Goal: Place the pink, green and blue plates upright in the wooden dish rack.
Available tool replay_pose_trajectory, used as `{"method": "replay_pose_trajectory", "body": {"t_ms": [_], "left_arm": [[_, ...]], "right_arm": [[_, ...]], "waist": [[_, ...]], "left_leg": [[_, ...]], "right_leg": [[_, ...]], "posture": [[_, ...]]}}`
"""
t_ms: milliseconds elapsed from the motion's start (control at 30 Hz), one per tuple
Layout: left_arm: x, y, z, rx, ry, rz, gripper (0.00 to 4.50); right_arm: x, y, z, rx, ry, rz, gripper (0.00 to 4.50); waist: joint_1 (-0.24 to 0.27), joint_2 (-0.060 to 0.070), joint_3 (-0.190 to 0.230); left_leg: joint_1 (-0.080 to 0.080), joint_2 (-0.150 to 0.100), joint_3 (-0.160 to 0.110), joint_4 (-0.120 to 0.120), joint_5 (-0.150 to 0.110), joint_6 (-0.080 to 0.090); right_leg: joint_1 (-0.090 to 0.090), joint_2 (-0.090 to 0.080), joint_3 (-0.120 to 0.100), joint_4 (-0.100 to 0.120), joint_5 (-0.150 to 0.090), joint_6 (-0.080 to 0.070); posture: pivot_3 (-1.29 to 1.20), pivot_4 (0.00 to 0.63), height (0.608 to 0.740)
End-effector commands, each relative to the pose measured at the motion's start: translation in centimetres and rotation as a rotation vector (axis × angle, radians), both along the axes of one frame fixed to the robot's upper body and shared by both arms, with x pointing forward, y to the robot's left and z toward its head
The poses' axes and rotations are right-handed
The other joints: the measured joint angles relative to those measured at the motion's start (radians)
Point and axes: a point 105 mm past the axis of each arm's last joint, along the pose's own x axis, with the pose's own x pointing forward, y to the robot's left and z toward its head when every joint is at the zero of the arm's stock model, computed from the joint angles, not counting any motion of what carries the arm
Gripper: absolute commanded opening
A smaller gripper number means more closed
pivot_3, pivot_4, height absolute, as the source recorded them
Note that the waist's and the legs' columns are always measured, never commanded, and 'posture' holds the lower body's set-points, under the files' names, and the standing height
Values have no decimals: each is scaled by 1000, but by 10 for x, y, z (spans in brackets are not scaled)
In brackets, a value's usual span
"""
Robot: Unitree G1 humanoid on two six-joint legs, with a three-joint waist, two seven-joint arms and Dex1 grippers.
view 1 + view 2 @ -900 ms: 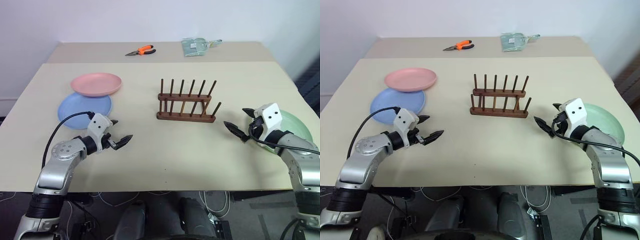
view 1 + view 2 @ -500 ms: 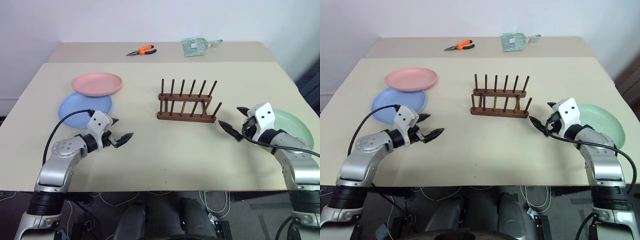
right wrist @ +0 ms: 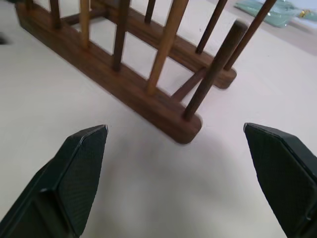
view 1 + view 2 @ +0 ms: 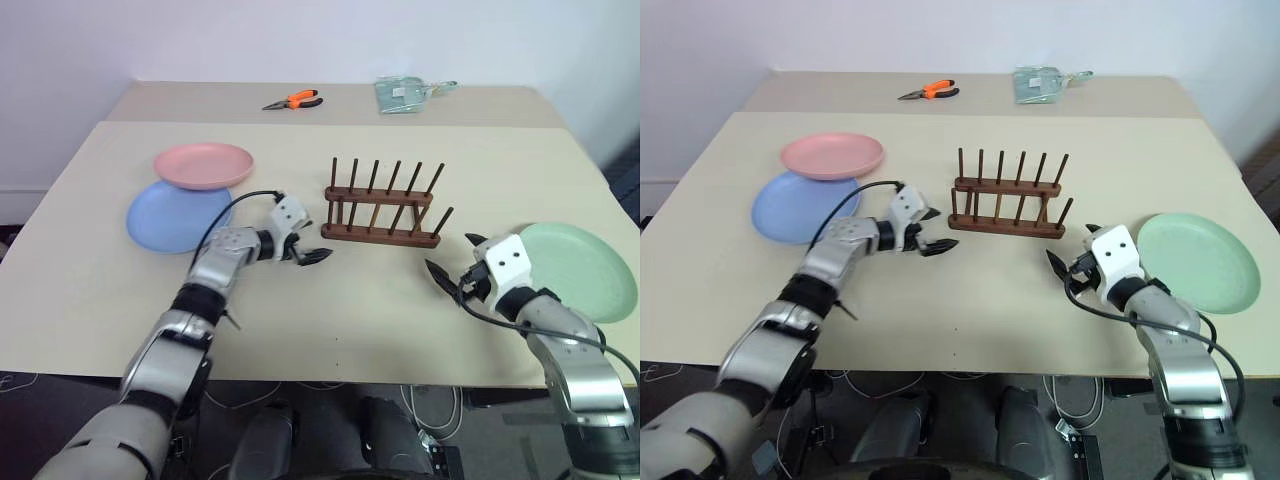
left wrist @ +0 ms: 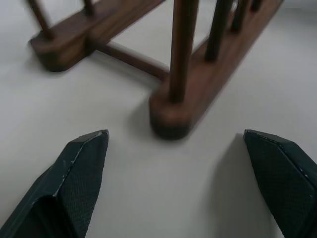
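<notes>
light: bright, even, diffuse | shadows: soft, faint under wooden dish rack (image 4: 381,212) | glare: slight | blur: left wrist view soft up close

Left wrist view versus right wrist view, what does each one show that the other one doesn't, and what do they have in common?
The left wrist view has the left gripper, open, just short of one rounded end of the wooden dish rack. The right wrist view has the right gripper, open, facing the rack's other end, with a pale green packet far behind it. Both share the rack, its upright pegs and the bare beige table. Neither has a plate in it.
</notes>
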Motion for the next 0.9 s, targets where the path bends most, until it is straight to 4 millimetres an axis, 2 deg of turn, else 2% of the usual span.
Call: {"method": "replay_pose_trajectory", "body": {"t_ms": [33, 133, 200, 300, 500, 633, 833, 867, 900], "left_arm": [[-1, -10, -8, -1, 10, -26, 3172], [-2, -18, -10, -17, 12, -38, 1568], [-6, -19, -11, -9, -6, -65, 797], [-19, -18, -10, -11, -42, -164, 777], [-67, -6, -3, -2, -58, -413, 777], [-77, 3, 2, 5, -19, -440, 777], [-69, 21, -8, 104, -4, -353, 3693], [-68, 24, -9, 121, -3, -337, 3693], [-67, 29, -11, 137, -2, -323, 3724]], "right_arm": [[-8, 2, 18, -11, -65, -24, 4500], [-9, -1, 18, -29, -60, -36, 4500], [-12, -3, 19, -46, -47, -21, 4500], [-19, -2, 18, -71, 2, 41, 4500], [-28, -16, 14, -109, 80, 77, 4500], [-31, -25, 11, -123, 103, 69, 4500], [-32, -33, 7, -148, 127, 64, 4500], [-33, -33, 6, -149, 136, 71, 4500], [-35, -31, 5, -151, 147, 81, 4252]], "waist": [[-3, 0, 0], [-3, 0, 0], [-3, 0, -1], [-4, 0, -1], [-7, 1, -1], [-3, 1, -1], [-1, 0, -1], [-1, 0, -1], [-1, 0, -1]], "left_leg": [[0, 0, 0, 0, 0, 0], [1, 0, 0, 0, 0, 0], [1, 0, 0, 0, 0, 0], [1, 0, 0, 0, 0, 0], [1, 1, 0, -1, 0, 0], [1, 1, 0, 0, 0, 0], [1, 1, 0, 0, 0, 1], [1, 1, -1, 0, 0, 1], [1, 1, 0, 0, 0, 1]], "right_leg": [[0, 0, 0, 0, 0, 1], [0, 0, 0, 1, -1, 2], [0, 0, 0, 1, -1, 2], [0, 0, 0, 1, -1, 2], [0, 0, 0, 1, 0, 0], [0, 0, 0, 1, 0, -1], [1, 0, 0, 1, 0, 0], [1, 0, 0, 1, 0, -1], [1, 0, 0, 1, 0, -1]], "posture": [[0, 150, 740], [0, 150, 740], [0, 150, 740], [0, 150, 740], [0, 150, 740], [0, 150, 740], [0, 150, 740], [0, 150, 740], [0, 150, 740]]}}
